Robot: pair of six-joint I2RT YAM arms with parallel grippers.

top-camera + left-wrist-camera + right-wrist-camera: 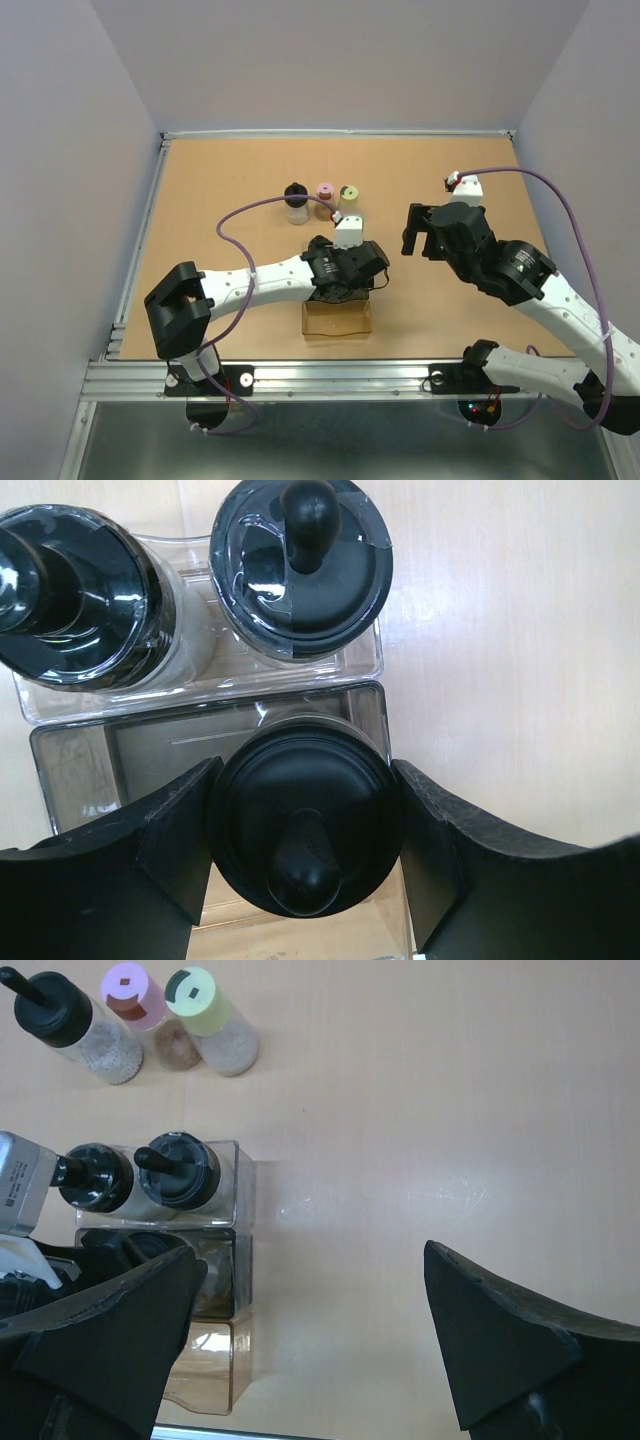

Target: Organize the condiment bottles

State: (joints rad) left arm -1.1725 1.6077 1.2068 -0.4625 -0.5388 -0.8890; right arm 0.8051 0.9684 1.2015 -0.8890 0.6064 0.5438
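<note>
Left wrist: clear tray [362, 665] holds two black-capped bottles [300, 575]; pincer [300, 825] grips third bottle [300, 790].

A tan wooden desk [480, 180] sits boxed in by plain pale grey walls [330, 60] at the back and both sides. A slotted aluminium rail [330, 378] runs along its near edge. The light is soft and even.

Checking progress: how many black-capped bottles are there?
4: loose bottle beside the pink-capped bottle, two bottles in the clear tray, fourth bottle in the left gripper's jaws at the tinted tray.
</note>
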